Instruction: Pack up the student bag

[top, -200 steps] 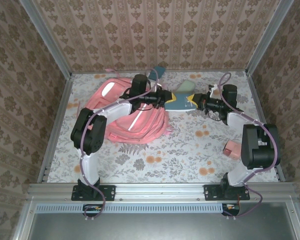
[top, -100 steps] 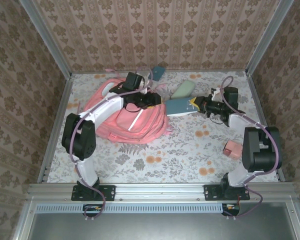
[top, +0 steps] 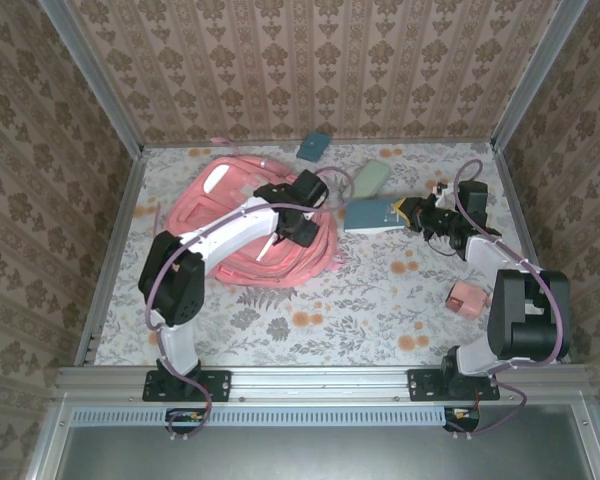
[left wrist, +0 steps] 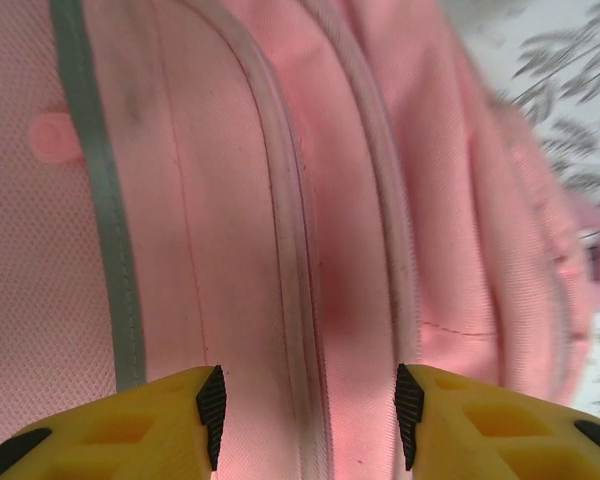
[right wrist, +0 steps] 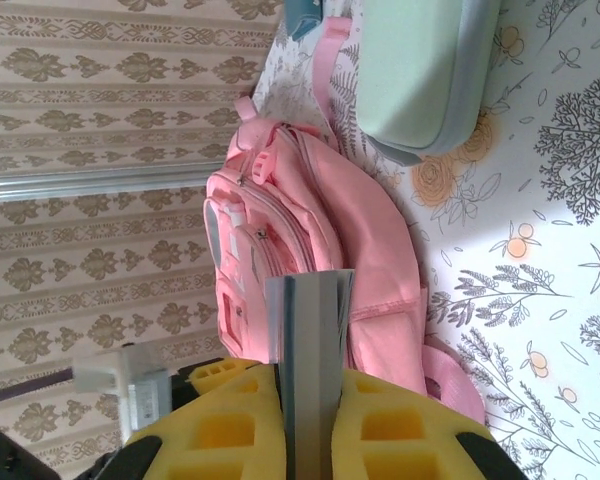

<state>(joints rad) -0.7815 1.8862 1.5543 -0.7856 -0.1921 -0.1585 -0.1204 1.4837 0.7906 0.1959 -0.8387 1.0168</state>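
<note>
Since half a second back, the left arm has swung round so that the left gripper (top: 300, 226) now points down onto the student bag (top: 242, 235), a large soft pink fabric backpack lying flat at centre-left of the flowered table (top: 310, 320). The flat grey-blue book (top: 374, 215) has drawn a little to the right, away from the bag.

From above, the right gripper (top: 410, 211) holds that book at its right end. The book's long axis runs left to right, aimed at the bag's right edge, with a small gap between them. A mint-green soft case (top: 368, 180) lies just behind the book.

On the left wrist camera, the yellow fingers (left wrist: 130, 425) stand spread apart, close over the bag's pink cloth and its paired zip seams, which run up the frame between them. I cannot tell if the zip is open.

On the right wrist camera, the right gripper (right wrist: 310, 378) pinches the book (right wrist: 310, 330) edge-on, and the bag (right wrist: 310, 225) lies straight beyond it, mid-frame.

To my eye the left gripper is the nearer by far. The book's way in lies leftward along its own length.
</note>
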